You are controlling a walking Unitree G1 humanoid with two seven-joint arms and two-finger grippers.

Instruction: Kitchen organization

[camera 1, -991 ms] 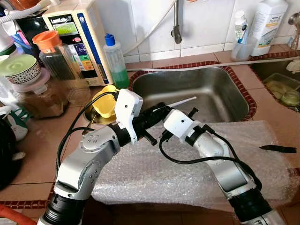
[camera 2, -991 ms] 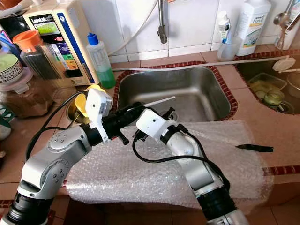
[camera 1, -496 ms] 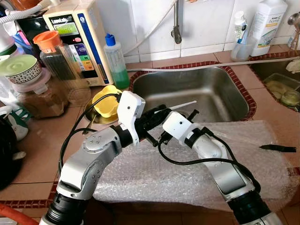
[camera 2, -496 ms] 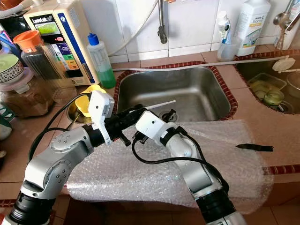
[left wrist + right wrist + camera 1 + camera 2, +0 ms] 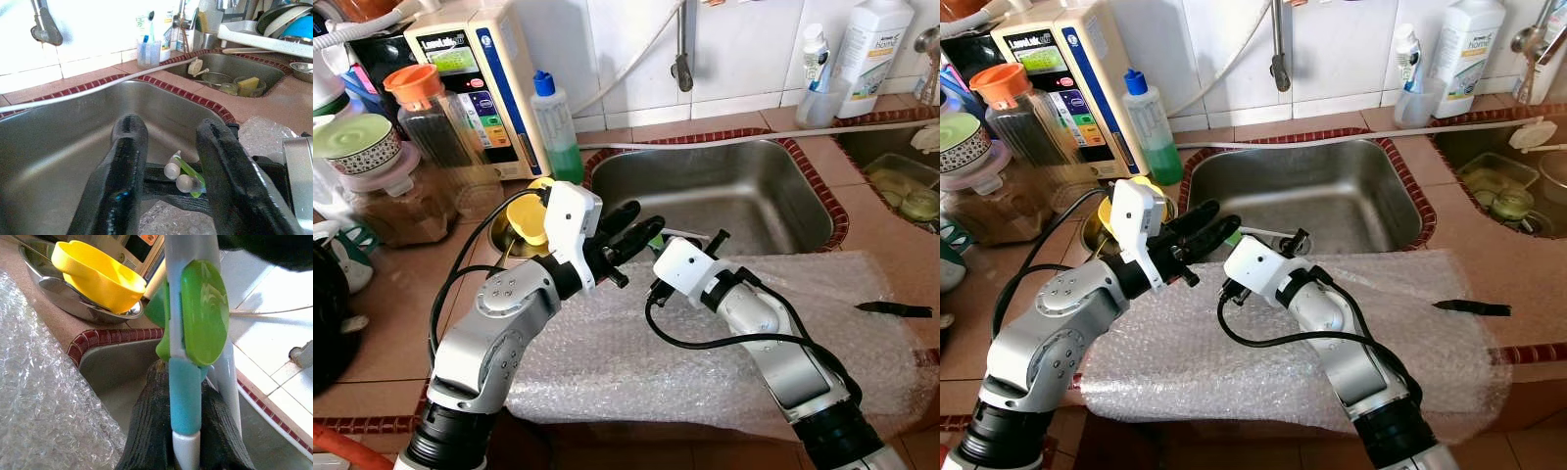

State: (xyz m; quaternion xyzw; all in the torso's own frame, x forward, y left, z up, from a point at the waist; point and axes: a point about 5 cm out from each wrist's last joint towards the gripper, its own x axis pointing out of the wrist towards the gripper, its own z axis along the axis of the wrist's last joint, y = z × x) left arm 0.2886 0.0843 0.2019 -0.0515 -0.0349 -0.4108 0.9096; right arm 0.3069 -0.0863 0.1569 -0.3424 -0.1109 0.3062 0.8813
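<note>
Right gripper [image 5: 171,450] pinches thin white-green-teal plastic utensil [image 5: 193,347] over steel sink's [image 5: 783,196] front-left corner. Left gripper [image 5: 631,227] spread wide beside it, empty. Utensil light, stiff, slippery; grip mid-handle.

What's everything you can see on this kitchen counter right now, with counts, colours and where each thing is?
Sinks: two, steel, centre and back right of the counter.
Bubble wrap: one sheet, clear, on the counter's front edge.
Soap bottle: one, clear with green liquid and blue cap, left of the sink.
Yellow cup: one, in a steel bowl left of the sink.
Water filter: one, cream, against the wall.
Jar: one, clear with orange lid, far left.
White bottle: one, back right by the wall.
Black tool: one, on the bubble wrap's right edge.
Two-armed plastic utensil: one, white, green and blue, in the right gripper.
Left gripper: open, over the sink's near-left corner.
Right gripper: shut on the plastic utensil.
</note>
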